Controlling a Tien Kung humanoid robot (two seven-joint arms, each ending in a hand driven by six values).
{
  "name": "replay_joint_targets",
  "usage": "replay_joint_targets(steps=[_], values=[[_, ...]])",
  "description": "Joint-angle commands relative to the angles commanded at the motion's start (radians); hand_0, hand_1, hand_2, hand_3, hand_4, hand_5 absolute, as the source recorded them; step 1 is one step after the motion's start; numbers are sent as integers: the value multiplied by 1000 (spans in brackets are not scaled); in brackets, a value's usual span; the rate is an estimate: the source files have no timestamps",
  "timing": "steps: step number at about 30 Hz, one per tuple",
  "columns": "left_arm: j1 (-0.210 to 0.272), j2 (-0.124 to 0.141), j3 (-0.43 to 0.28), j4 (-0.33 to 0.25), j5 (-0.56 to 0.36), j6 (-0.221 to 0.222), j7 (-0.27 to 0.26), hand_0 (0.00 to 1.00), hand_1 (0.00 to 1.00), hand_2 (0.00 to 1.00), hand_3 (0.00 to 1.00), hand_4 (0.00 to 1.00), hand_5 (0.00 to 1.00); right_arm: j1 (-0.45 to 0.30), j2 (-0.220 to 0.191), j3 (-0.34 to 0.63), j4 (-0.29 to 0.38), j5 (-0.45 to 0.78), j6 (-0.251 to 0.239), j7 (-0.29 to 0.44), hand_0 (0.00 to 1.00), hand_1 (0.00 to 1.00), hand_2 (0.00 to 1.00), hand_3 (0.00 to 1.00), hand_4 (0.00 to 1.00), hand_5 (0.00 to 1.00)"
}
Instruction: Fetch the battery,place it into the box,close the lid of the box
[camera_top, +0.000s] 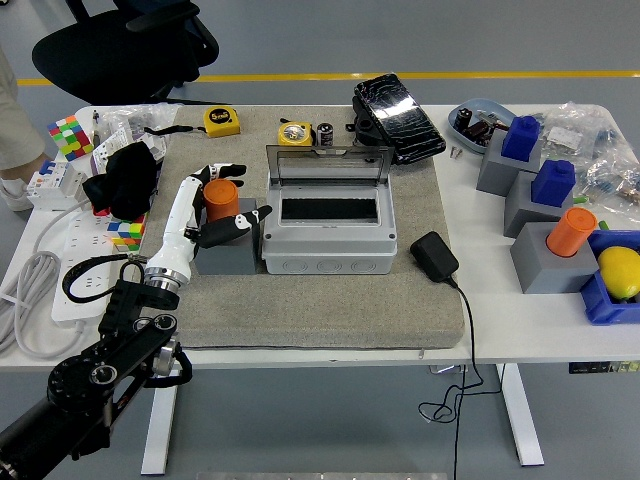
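Observation:
An orange cylinder (220, 199) stands upright in a grey block (226, 252) on the grey mat, just left of the grey box (325, 250). The box's clear lid (328, 164) stands open at its back edge, and the opening shows dark inside. My left hand (236, 194) reaches in from the lower left. Its fingers (224, 171) curve over the cylinder's far side and the thumb (245, 218) lies along its near right side. The hand brackets the cylinder without a firm grasp. My right arm is out of view.
A small dark cylinder (326, 134) and a yellow object (293, 132) lie behind the box. A black adapter (434, 255) with its cable lies to the box's right. Grey blocks with blue and orange pieces (553, 225) stand at the right. A person (15, 100) stands at the left edge.

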Motion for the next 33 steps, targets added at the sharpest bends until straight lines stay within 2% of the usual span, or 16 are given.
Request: replay_joint_targets(steps=[4,5,10,11,16,17,22,23,30,33], values=[[-8,-4,-1,14,-38,4,-25,306,355,421,369,960,2,2,1,0,0,0,0,1,495,618,667,594,981,512],[-9,-5,-1,15,-48,5,-33,230,218,291,291,853,2,2,1,0,0,0,-1,1,498,618,667,594,982,512],[-13,-10,-2,20,-97,10,-71,230,218,291,291,853,2,1,1,0,0,1,-2,4,498,618,667,594,982,512],[-14,-11,-1,22,-103,9,-75,173,147,205,280,738,2,1,1,0,0,1,-3,5,494,618,667,594,983,512],[-22,-19,5,37,-126,10,-94,173,147,205,280,738,2,2,2,-1,0,1,-4,7,494,618,667,594,983,512],[-25,-22,5,39,-129,11,-98,155,115,166,238,688,2,2,3,-1,1,0,-4,8,491,618,667,595,984,512],[-36,-30,5,46,-148,19,-124,155,115,166,238,688,2,3,2,-3,1,0,-5,12,491,618,667,595,984,512],[-37,-31,4,44,-150,22,-129,136,82,143,205,663,2,3,2,-3,1,1,-6,12,489,618,667,595,986,513],[-43,-29,0,23,-148,30,-148,120,66,131,189,651,2,1,2,-3,0,3,-7,15,496,618,666,595,986,514],[-38,-21,-9,-14,-105,33,-128,120,66,131,189,651,2,1,3,0,0,2,-8,16,496,618,666,595,986,514]])
